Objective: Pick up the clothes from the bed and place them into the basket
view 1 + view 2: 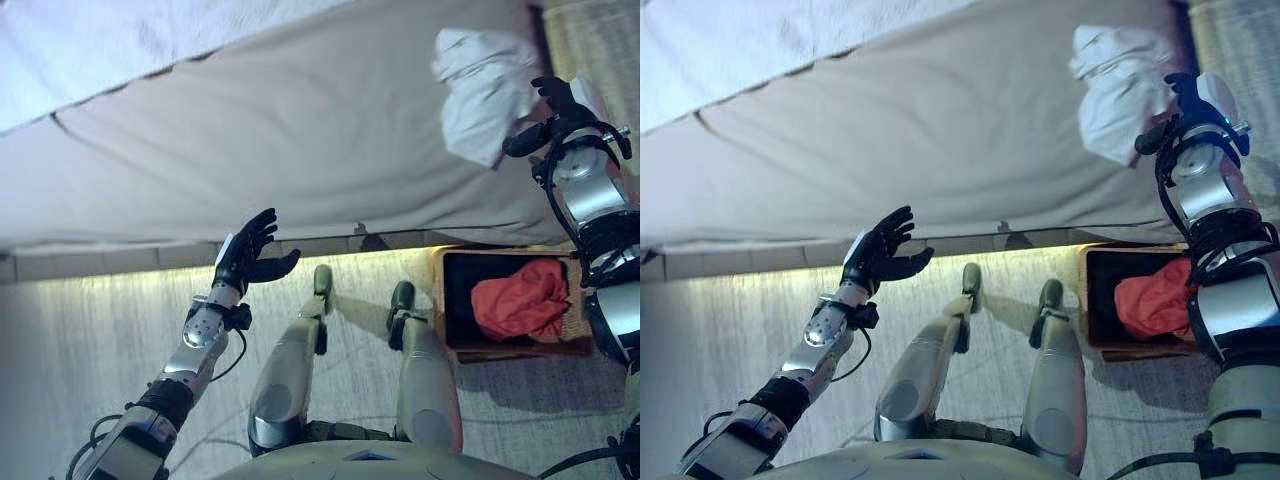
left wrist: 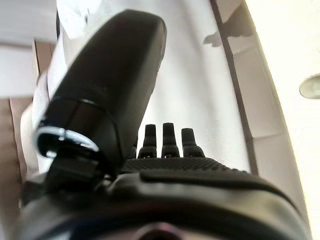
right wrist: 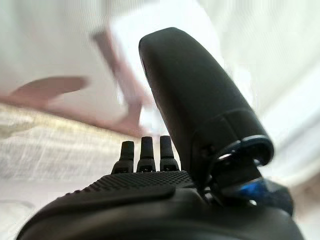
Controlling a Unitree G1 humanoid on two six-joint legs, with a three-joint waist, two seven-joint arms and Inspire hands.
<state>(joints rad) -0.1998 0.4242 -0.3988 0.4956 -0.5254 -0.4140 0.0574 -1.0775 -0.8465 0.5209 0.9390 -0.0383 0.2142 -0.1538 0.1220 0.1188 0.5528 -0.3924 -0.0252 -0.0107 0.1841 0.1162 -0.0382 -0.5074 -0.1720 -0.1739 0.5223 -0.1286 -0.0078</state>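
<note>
One crumpled white cloth (image 1: 485,90) is lying on the bed (image 1: 300,130) just beside the right hand (image 1: 545,118), its long axis running away from the bed's edge. That hand is touching the soft bundle; it is not gripping it. Below it, a red garment (image 1: 520,300) is sitting in the wooden basket (image 1: 455,345). Left hand (image 1: 250,255) is hovering spread, holding nothing.
</note>
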